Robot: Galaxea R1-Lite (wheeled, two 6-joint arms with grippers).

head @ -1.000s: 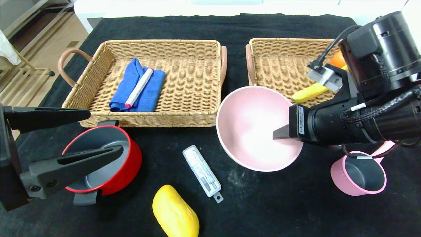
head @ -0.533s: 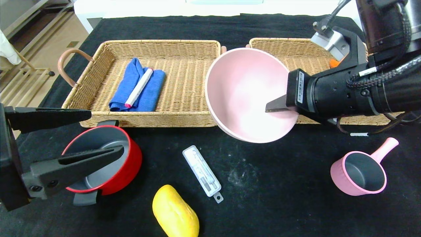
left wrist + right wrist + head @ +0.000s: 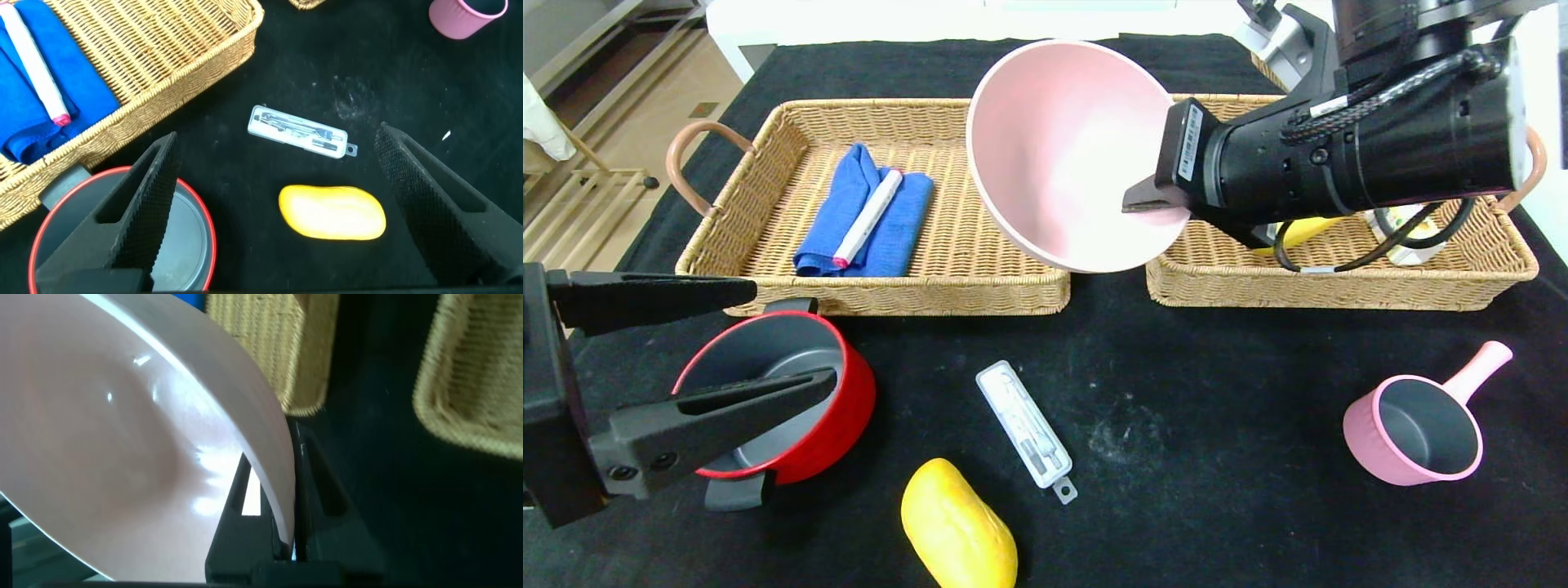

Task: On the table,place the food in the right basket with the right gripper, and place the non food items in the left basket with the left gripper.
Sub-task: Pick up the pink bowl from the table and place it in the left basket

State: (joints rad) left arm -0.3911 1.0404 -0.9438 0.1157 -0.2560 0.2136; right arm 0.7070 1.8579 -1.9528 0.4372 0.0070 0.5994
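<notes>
My right gripper (image 3: 1145,204) is shut on the rim of the pink bowl (image 3: 1054,147) and holds it tilted in the air, over the near right end of the left basket (image 3: 980,287). The right wrist view shows the bowl's rim (image 3: 274,482) pinched between the jaws. My left gripper (image 3: 792,335) hangs open at the near left, over the red pot (image 3: 792,392). A yellow mango-like fruit (image 3: 958,527) and a slim white case (image 3: 1025,425) lie on the table (image 3: 1217,392). The small pink saucepan (image 3: 1413,429) stands at the right. The arm partly hides a banana (image 3: 1307,229) in the right basket (image 3: 1323,287).
A blue cloth (image 3: 866,212) with a white marker (image 3: 870,216) on it lies in the left basket. In the left wrist view the fruit (image 3: 333,212) and the case (image 3: 298,131) lie between the spread fingers, with the pot (image 3: 122,237) beside them.
The right gripper has lifted the pink bowl off the table and carried it up, back and leftward, from in front of the right basket to over the left basket's end. The left arm stayed still.
</notes>
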